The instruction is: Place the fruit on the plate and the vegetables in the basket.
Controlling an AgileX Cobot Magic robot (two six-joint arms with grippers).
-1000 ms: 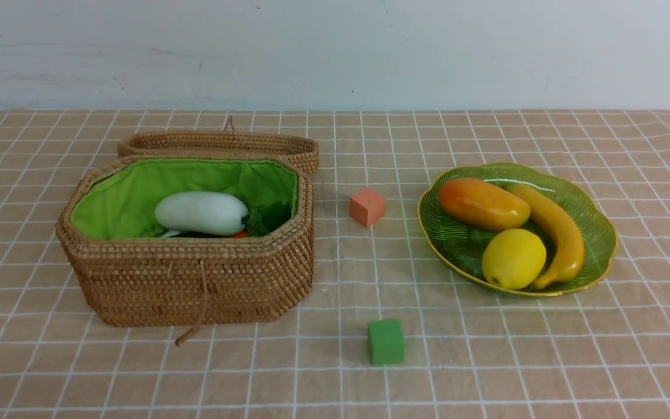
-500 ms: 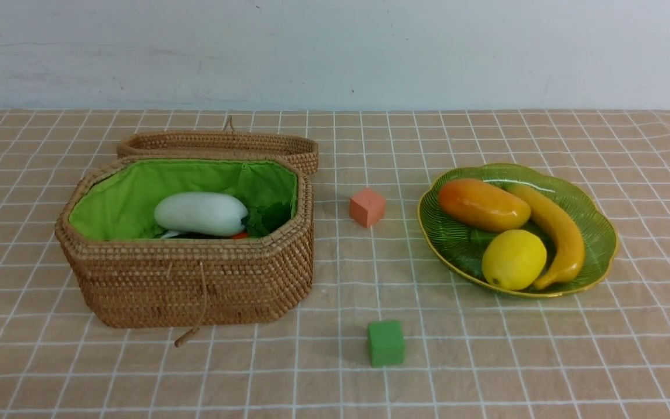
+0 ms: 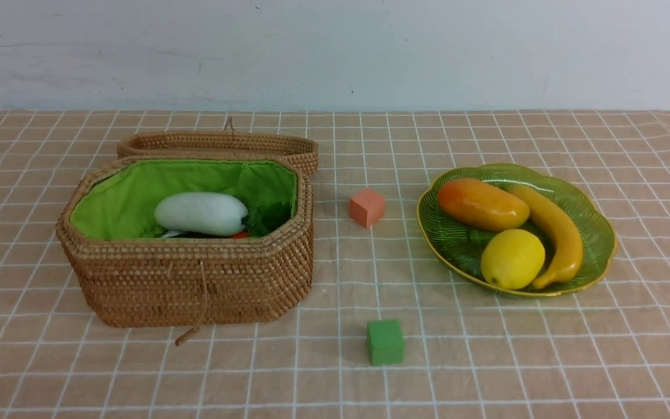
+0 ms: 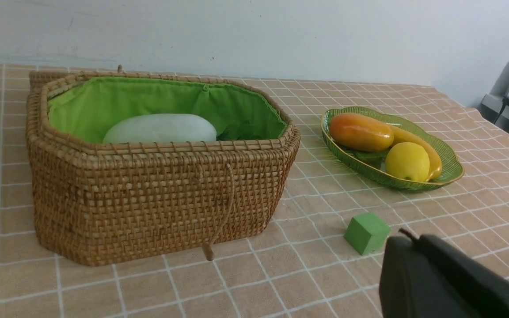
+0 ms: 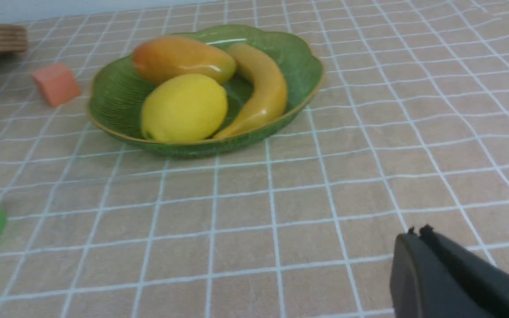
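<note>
Both grippers, left (image 4: 407, 238) and right (image 5: 415, 233), are pressed closed and hold nothing. Glossy mango (image 3: 482, 204), lemon (image 3: 512, 259) and banana (image 3: 555, 233) lie on the ribbed green plate (image 3: 599, 233); the white radish (image 3: 201, 213) lies in the green-lined wicker basket (image 3: 195, 279).

Your front view looks forward across the whole table toward the back wall. Your left wrist view sits low and close to the basket (image 4: 157, 176); your right wrist view sits low near the plate (image 5: 117, 95). All three share the plate (image 3: 599, 233) (and the green cube (image 3: 385, 342)).
</note>
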